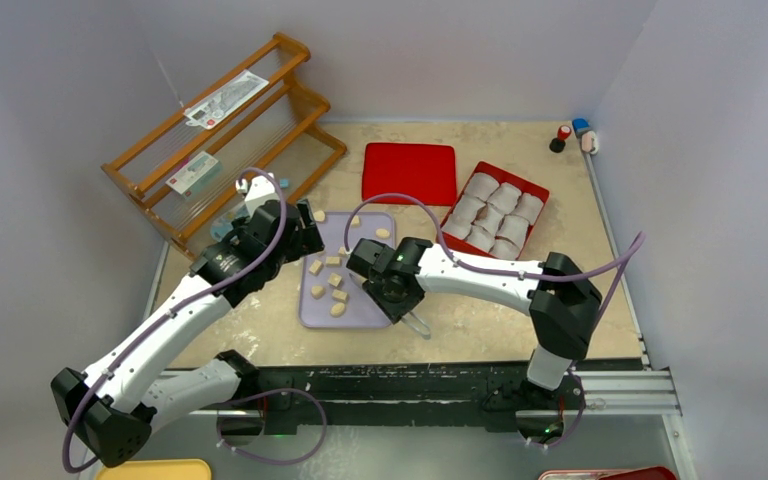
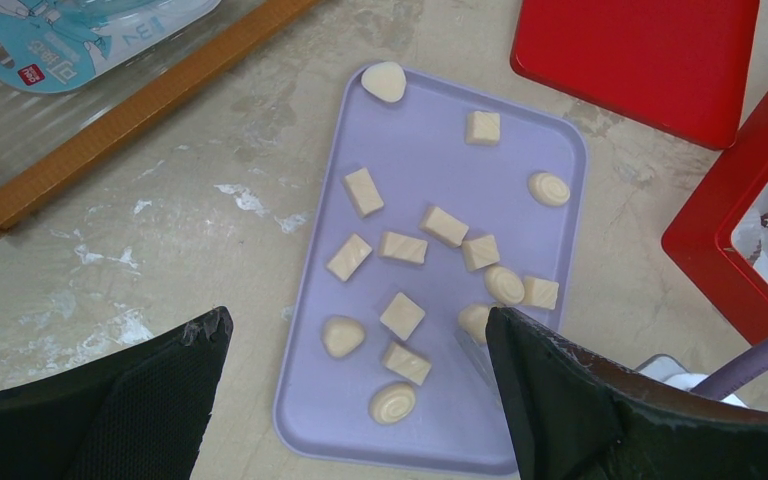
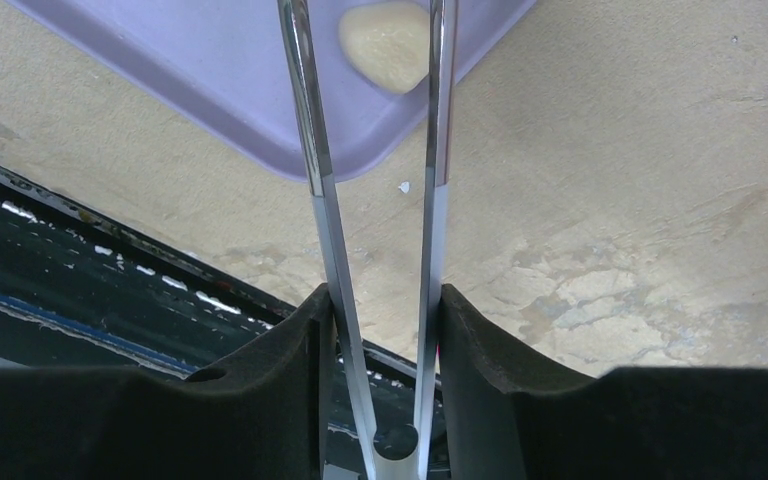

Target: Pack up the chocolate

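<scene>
Several pale tan chocolate pieces lie scattered on a lilac tray, also seen from above. My left gripper is open and empty. Its place in the top view is the tray's far left corner. My right gripper is shut on metal tongs. The tongs' two arms straddle one rounded piece near the tray's corner, and their tips are out of view. From above, the right gripper is at the tray's right edge.
A red box holding white crinkled paper cups stands right of the tray, with a flat red lid behind it. A wooden rack stands at the back left. Small items sit at the far right corner. The table's front edge is close.
</scene>
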### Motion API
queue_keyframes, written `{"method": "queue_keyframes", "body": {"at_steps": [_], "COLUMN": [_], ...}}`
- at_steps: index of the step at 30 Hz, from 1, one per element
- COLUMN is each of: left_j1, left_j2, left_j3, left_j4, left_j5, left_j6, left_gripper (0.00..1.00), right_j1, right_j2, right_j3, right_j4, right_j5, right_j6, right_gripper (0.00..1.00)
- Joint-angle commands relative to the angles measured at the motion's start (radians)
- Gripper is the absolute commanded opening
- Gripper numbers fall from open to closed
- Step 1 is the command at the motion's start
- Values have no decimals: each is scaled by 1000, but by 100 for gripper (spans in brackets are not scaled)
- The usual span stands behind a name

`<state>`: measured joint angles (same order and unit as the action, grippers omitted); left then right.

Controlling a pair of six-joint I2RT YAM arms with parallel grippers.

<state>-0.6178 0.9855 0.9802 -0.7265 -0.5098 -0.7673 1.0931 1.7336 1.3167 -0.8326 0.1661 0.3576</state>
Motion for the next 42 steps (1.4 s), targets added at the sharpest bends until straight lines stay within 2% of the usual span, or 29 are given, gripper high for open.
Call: {"method": "queue_keyframes", "body": {"at_steps": [1, 42], "left_j1": [-5, -5], "left_j2": [12, 61], "left_j3": [18, 3], "left_j4": [19, 74], "left_j5": [-4, -1], "left_j6": [-7, -2], "left_gripper": [97, 98], "right_j1": [2, 2], "right_j2": [-55, -95], "right_j3": [14, -11], "right_j4": [-23, -59], "right_j5": [22, 38], "right_j6": [-1, -7], "right_gripper": [40, 39]}}
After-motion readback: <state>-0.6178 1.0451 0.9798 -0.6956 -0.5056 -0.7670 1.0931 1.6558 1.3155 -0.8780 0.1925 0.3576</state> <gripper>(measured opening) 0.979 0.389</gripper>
